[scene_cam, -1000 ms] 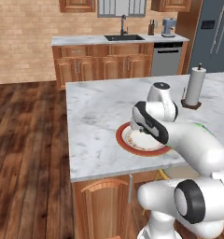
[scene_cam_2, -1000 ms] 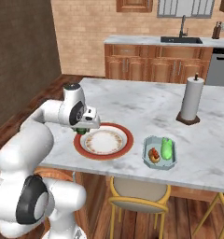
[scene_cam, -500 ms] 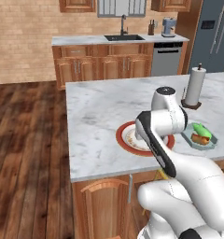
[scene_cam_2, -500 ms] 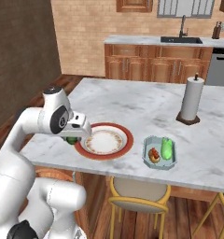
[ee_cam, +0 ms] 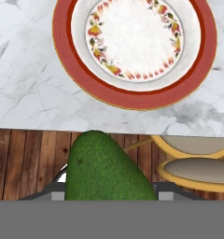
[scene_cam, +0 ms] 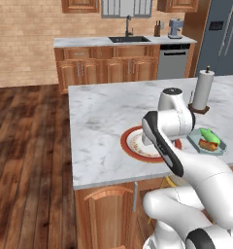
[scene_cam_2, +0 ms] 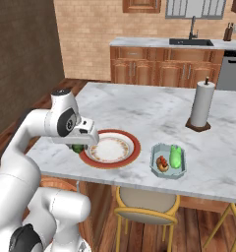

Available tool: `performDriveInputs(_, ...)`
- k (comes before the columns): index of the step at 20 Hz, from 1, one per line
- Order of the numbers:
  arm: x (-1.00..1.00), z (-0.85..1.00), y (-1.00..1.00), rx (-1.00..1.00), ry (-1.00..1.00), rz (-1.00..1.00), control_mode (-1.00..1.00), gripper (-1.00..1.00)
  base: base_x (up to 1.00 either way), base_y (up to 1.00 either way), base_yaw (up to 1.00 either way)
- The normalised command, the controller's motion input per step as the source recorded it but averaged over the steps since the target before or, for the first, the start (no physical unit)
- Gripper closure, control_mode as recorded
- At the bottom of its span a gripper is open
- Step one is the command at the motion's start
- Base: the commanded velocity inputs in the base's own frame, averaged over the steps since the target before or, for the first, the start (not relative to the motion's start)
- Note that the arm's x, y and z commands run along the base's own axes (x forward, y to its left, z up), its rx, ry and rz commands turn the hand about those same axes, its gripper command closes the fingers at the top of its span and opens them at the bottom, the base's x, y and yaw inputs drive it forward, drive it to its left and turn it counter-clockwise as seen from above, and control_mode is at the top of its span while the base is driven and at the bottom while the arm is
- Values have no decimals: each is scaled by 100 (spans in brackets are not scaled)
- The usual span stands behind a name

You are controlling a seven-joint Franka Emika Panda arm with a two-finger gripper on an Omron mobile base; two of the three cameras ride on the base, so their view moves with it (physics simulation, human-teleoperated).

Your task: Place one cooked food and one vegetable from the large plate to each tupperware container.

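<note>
Gripper [scene_cam_2: 79, 146] closed on a dark green avocado [ee_cam: 107, 170], which fills the space between its jaws in the hand view. Over the last second the arm has swung back off the large plate [scene_cam_2: 132, 154], and the gripper now hangs at the counter edge, with the plate just ahead of it and wooden floor and stool seats below. The plate looks bare. A pale tupperware container [scene_cam_2: 155, 159], well beyond the plate from the gripper, already holds a green vegetable and a reddish food. Judging by this, the avocado belongs in the second container, whose place cannot be told.
</note>
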Motion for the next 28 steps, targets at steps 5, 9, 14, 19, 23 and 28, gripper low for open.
performDriveInputs(5, -12, 0, -4, 0, 0, 0, 100, 100, -8, -4, 0)
performDriveInputs(9, 0, 0, 0, 0, 0, 0, 100, 100, -38, -25, -2)
performDriveInputs(14, 0, 0, 0, 0, 0, 0, 100, 100, -8, -71, 0)
performDriveInputs(19, 0, 0, 0, 0, 0, 0, 100, 100, 0, -100, 0)
performDriveInputs(23, 0, 0, 0, 0, 0, 0, 100, 100, -3, -100, 0)
performDriveInputs(28, 0, 0, 0, 0, 0, 0, 100, 100, 0, -100, 0)
